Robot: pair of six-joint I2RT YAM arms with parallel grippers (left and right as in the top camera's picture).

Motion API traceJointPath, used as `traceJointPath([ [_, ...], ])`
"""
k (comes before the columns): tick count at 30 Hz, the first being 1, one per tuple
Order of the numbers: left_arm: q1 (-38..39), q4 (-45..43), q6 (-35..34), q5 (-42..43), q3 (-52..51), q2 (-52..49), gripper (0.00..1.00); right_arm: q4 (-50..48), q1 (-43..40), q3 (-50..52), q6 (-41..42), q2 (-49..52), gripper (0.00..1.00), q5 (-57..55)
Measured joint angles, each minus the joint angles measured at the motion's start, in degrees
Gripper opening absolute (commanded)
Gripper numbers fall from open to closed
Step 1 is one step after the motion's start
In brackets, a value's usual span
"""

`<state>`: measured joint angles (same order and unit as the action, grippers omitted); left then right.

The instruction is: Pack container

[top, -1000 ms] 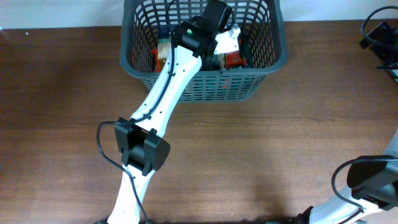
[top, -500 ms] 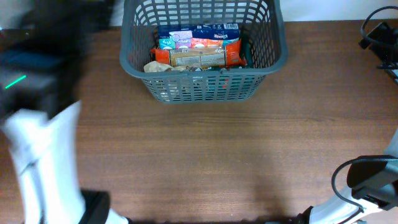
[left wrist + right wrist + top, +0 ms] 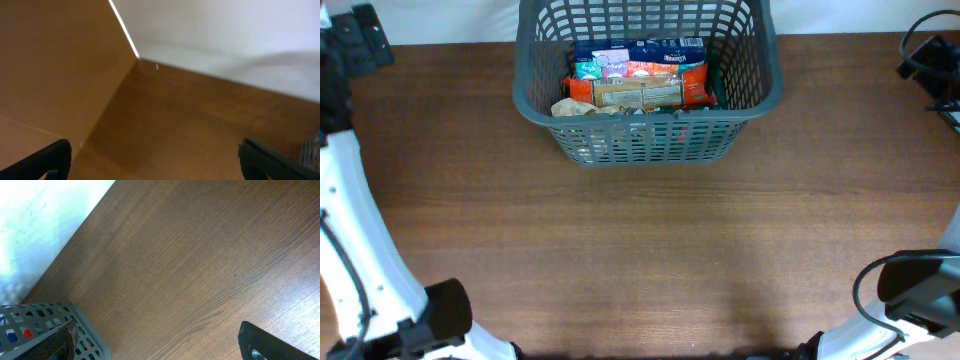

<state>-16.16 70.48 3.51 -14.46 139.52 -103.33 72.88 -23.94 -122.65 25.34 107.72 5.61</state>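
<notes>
The container, a dark gray slotted basket (image 3: pixel 647 135), stands at the back middle of the table. It holds several snack packs (image 3: pixel 638 75), among them blue, orange and tan ones. My left gripper (image 3: pixel 160 162) is open and empty over bare wood near the table's far left corner, well left of the basket. In the overhead view its wrist (image 3: pixel 360 35) is at the top left. My right gripper (image 3: pixel 160 345) is open and empty above the table. A corner of the basket (image 3: pixel 87 335) shows beside its left finger.
My right gripper and its black cable are over the back right edge. The right arm's base (image 3: pixel 915 290) is at the front right. A white wall borders the table's far edge (image 3: pixel 225 35).
My left arm has come out of the basket and swung to the far left back corner. The snack packs in the basket are now uncovered. The right arm has not moved.
</notes>
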Motion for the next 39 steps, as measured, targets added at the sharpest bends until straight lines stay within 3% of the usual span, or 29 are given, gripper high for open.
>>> traceJointPath([
  [7, 0.0, 3.54, -0.35, 1.01, -0.9, -0.85, 0.99, 0.04, 8.11, 0.44, 0.04, -4.2, 0.99, 0.02],
  [14, 0.0, 8.39, -0.37, 1.01, -0.9, -0.9, 0.99, 0.02, 20.98, 0.44, -0.02, -17.0, 0.99, 0.33],
  [20, 0.0, 10.78, -0.39, 1.01, -0.9, -0.9, 0.99, -3.48, 23.3, 4.81, -6.71, -28.7, 0.99, -7.08],
  [23, 0.0, 11.54, -0.37, 1.05, -0.9, -0.9, 0.99, -15.98, 23.3, 15.23, -9.81, -37.92, 0.99, -14.78],
  [27, 0.0, 11.63, -0.37, 1.07, -0.9, -0.9, 0.99, -39.85, 23.3, 35.78, -11.85, -54.1, 0.99, -22.32],
  [29, 0.0, 11.65, -0.37, 1.14, -0.9, -0.9, 0.99, -47.08, 23.3, 45.44, -12.37, -62.4, 0.99, -24.33],
  [34, 0.0, 11.67, -0.37, 1.16, -0.9, -0.9, 0.99, -53.11, 23.3, 68.15, -12.5, -83.76, 0.99, -26.75],
  [39, 0.0, 11.67, -0.39, 1.18, -0.9, -0.9, 0.99, -52.76, 23.3, 88.17, -12.44, -94.82, 0.99, -27.26],
])
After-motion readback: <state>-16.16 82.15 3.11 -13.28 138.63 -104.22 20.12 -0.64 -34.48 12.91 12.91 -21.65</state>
